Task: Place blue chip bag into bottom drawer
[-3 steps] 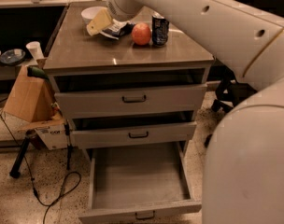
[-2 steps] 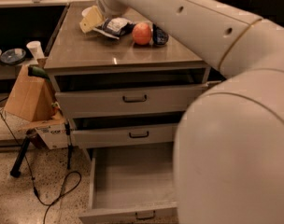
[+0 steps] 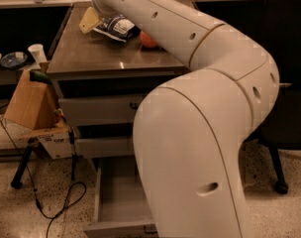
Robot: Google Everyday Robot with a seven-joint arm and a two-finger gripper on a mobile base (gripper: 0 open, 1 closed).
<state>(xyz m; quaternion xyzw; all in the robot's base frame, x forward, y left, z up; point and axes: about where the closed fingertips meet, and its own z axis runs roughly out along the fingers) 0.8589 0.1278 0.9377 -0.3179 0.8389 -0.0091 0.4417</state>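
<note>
The blue chip bag point(image 3: 116, 28) lies crinkled on the cabinet top point(image 3: 91, 58), near its back. My gripper point(image 3: 92, 18) is at the top of the camera view, right at the bag's left end, with a yellowish finger point(image 3: 89, 21) showing; I cannot tell whether it touches the bag. My big white arm point(image 3: 200, 133) reaches across the cabinet and hides most of the drawer fronts. The bottom drawer point(image 3: 116, 202) is pulled open, and the part of its grey inside that shows is bare.
A red-orange apple point(image 3: 148, 39) sits just right of the bag. The two upper drawers point(image 3: 96, 110) are slightly ajar. A cardboard box point(image 3: 29, 103), a white box point(image 3: 56, 142) and cables point(image 3: 56, 207) are left of the cabinet. A black chair point(image 3: 289, 83) stands at the right.
My arm has swung in front of the cabinet and now covers most of the drawers. The gripper has stayed by the chip bag. The blue can is now hidden behind the arm.
</note>
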